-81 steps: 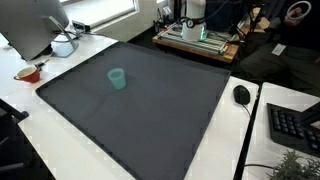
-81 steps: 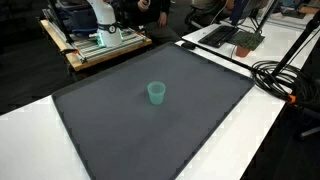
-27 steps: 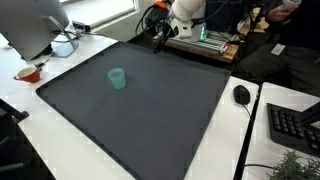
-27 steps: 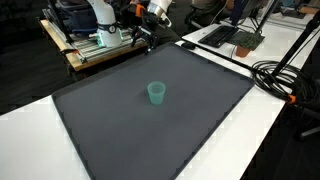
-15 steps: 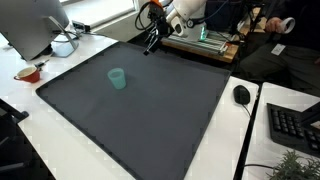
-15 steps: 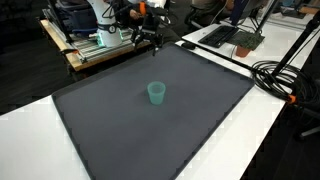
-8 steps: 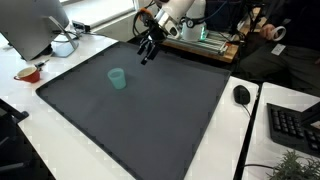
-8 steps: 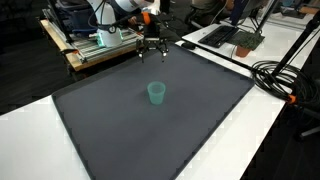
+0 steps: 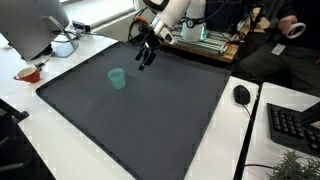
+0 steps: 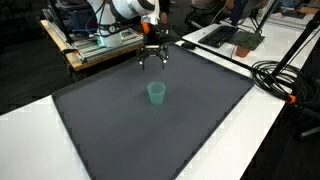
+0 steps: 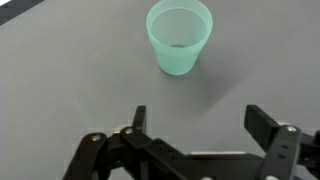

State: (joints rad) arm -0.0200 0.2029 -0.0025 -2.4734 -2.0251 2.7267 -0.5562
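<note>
A: What is seen to have changed?

B: The arm (image 9: 166, 14) has been brought out from the far edge over the dark mat (image 9: 150, 125) that covers the bench (image 9: 60, 160). A few seconds ago it was not over the mat at all. The gripper (image 9: 143, 57) has been lowered and carried nearer to the green cup (image 9: 117, 79), which has not been moved.

A: How is the gripper held?

B: Its fingers are spread wide and nothing is gripped. In the wrist view the cup (image 11: 180, 37) is seen upright ahead of the gripper (image 11: 200, 118), well apart from both fingers. In both exterior views the cup (image 10: 156, 93) stands near the middle of the mat.

A: What else is found around it?

B: A monitor (image 9: 35, 25), a keyboard (image 9: 295, 125), a mouse (image 9: 241, 95) and a red mug (image 9: 28, 73) are set on the white bench beside the mat. Cables (image 10: 285, 75) are laid along one edge.

A: What is cut off?

B: The arm's upper part is cropped in both exterior views, the gripper's body is cropped in the wrist view, and the keyboard is only partly shown.
</note>
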